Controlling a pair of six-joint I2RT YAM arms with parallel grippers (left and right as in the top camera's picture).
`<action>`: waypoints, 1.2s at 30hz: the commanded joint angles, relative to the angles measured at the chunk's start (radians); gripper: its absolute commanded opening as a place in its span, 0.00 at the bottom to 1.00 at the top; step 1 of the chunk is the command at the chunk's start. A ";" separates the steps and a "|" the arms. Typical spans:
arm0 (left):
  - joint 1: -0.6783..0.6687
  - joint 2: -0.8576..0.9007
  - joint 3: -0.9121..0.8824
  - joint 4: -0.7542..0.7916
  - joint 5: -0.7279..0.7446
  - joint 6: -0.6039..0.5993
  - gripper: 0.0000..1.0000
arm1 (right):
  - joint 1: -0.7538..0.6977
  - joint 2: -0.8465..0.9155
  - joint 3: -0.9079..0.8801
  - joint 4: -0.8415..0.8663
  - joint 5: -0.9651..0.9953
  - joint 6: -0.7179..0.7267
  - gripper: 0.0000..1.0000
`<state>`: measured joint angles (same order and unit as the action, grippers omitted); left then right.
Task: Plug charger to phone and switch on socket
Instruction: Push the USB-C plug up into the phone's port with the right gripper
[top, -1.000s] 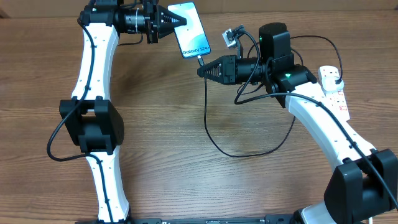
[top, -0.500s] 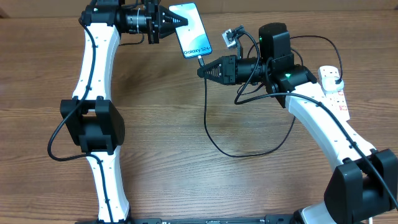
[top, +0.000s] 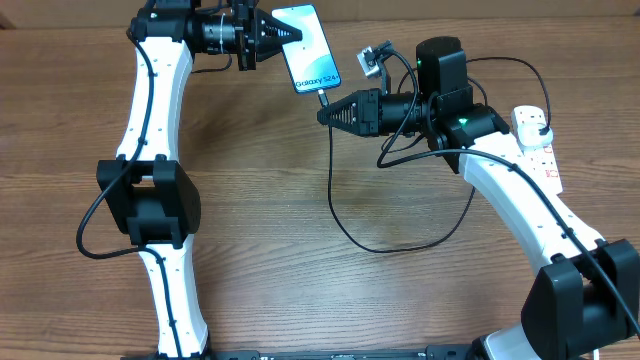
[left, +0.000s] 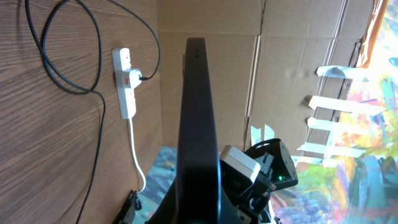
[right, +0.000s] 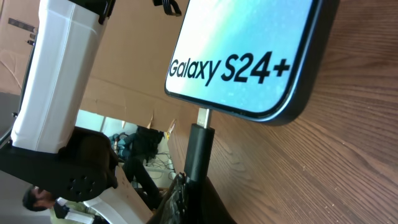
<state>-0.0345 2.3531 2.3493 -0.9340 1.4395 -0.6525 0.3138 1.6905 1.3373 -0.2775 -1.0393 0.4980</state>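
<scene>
The phone (top: 310, 47), its teal screen lit, is held off the table at the back, with my left gripper (top: 272, 35) shut on its side edge. The left wrist view shows the phone (left: 198, 118) edge-on between the jaws of the left gripper (left: 199, 208). My right gripper (top: 325, 113) is shut on the charger's black connector (right: 200, 149). The connector's metal tip (right: 203, 116) meets the phone's (right: 249, 50) bottom edge, with a short bit of metal showing. The charger's cable (top: 380, 247) loops over the table to the white socket (top: 540, 140), where its plug (left: 144, 78) sits in an outlet.
The socket (left: 126, 81) lies at the table's right side, its thick white cord (left: 137, 155) running off the edge. A cardboard wall stands behind the table. The cable loop lies on the wood between the two arms.
</scene>
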 joint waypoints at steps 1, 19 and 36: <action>-0.019 -0.003 0.010 0.005 0.055 -0.005 0.04 | -0.006 -0.017 0.016 0.008 -0.001 0.003 0.04; -0.034 -0.003 0.010 0.005 0.089 0.094 0.04 | -0.027 -0.017 0.016 0.019 -0.001 0.024 0.04; -0.076 -0.003 0.010 -0.005 0.142 0.122 0.04 | -0.030 -0.017 0.016 0.035 0.006 0.026 0.04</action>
<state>-0.0589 2.3531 2.3493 -0.9268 1.4891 -0.5655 0.3016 1.6905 1.3369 -0.2665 -1.0775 0.5236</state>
